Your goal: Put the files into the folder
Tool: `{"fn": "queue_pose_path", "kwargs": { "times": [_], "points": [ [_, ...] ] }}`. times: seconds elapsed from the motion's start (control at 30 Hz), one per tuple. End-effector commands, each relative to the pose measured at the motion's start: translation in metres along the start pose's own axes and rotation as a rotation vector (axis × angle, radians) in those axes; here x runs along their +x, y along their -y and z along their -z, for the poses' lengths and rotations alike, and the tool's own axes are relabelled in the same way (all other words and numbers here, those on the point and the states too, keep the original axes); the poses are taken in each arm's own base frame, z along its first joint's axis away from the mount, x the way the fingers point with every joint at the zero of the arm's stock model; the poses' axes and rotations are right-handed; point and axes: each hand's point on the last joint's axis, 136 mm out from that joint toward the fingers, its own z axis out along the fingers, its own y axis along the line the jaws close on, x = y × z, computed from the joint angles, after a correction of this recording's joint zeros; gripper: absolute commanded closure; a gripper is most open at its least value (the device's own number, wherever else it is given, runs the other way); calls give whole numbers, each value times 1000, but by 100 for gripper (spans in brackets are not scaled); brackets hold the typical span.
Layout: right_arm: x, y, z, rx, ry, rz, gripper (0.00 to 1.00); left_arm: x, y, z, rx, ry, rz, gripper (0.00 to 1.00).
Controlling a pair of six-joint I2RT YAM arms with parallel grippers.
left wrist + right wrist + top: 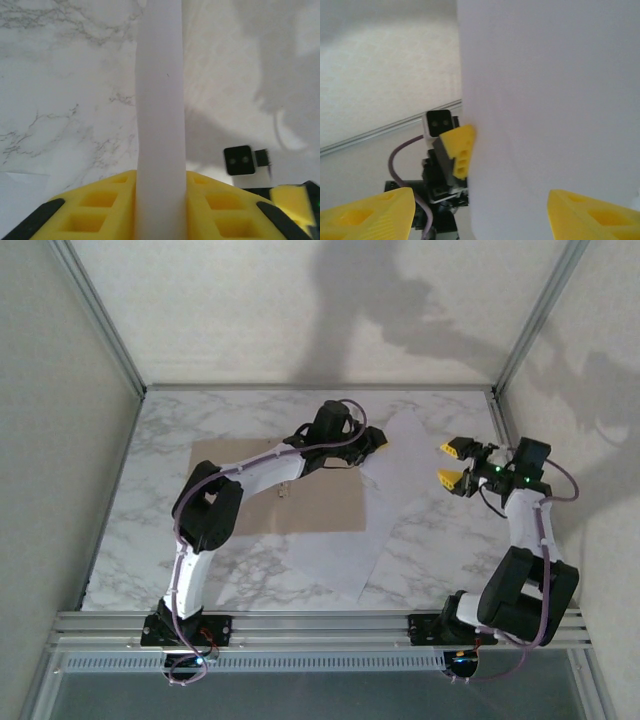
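A tan folder lies flat on the marble worktop. The left arm stretches across it from the near edge. The left hand sits just past the folder's right edge, its yellow tip at the white files. The sheets spread from there to the right, and one runs down past the folder's lower right corner toward the near edge. The right hand is just beside the sheets' right edge, its two yellow fingers apart.

Readable text, labels, brands, numbers, signs: none. White files: blank faces, no print legible. Tan folder: plain card, no marking legible. Marble table: veining, no lettering.
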Motion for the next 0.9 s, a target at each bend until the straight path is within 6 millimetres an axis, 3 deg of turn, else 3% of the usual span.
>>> {"fn": "queue_pose_path", "kwargs": {
  "times": [0.0, 0.5, 0.87],
  "points": [
    [12, -2, -3, -29, -22, 10, 29, -7, 28, 19, 65, 36, -10, 73],
    [26, 29, -25, -42, 53, -19, 27, -16, 49, 49, 107, 87, 14, 74],
    [34, 17, -35, -66, 65, 8, 26, -16, 69, 64, 142, 106, 3, 73]
  ]
}}
